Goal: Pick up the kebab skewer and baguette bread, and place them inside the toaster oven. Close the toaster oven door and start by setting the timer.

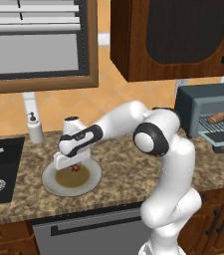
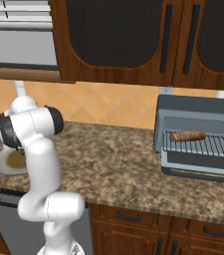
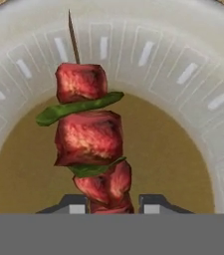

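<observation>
The end effector [image 3: 109, 203] is seen low over the plate [image 3: 193, 60], its fingertips closed against the lower meat chunk of the kebab skewer [image 3: 88, 137]. The skewer's long axis is directed straight away from the fingers, its point toward the plate's far rim. The baguette [image 2: 187, 135] is already laid on the rack inside the toaster oven [image 2: 198, 112], well to the right on the surface [image 2: 113, 159], whose door [image 2: 198, 162] is folded down.
</observation>
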{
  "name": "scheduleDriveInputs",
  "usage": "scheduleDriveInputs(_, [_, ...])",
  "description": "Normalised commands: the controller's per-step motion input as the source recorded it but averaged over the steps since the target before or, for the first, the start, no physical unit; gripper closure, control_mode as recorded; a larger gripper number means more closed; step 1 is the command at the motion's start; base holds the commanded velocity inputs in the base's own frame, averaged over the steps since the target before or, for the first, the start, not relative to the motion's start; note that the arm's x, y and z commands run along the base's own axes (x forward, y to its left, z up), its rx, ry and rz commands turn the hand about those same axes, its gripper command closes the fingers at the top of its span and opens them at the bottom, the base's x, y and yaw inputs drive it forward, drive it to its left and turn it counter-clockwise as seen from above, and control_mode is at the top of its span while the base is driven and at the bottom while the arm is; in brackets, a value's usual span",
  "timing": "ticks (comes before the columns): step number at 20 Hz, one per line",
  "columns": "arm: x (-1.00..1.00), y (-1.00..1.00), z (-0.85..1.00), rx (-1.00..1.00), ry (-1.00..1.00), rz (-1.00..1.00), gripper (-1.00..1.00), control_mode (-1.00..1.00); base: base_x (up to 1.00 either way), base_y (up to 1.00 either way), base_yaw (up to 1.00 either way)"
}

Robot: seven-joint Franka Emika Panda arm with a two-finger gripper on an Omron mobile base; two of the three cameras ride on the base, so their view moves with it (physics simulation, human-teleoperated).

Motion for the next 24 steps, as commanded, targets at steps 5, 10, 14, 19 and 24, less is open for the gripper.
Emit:
scheduleDriveInputs(5, [-0.29,-0.36,0.67,0.03,-0.06,-0.09,1.00,-1.00,0.00,0.00,0.00])
scheduleDriveInputs(10, [-0.65,-0.28,0.66,0.00,-0.07,-0.18,1.00,-1.00,0.00,0.00,0.00])
scheduleDriveInputs(14, [-0.85,-0.79,0.41,0.02,-0.05,-0.25,1.00,-1.00,0.00,0.00,0.00])
scheduleDriveInputs(19, [-0.70,-1.00,0.56,0.10,0.00,-0.32,1.00,-1.00,0.00,0.00,0.00])
scheduleDriveInputs(24, [-0.59,-1.00,0.47,0.13,0.00,-0.37,1.00,-1.00,0.00,0.00,0.00])
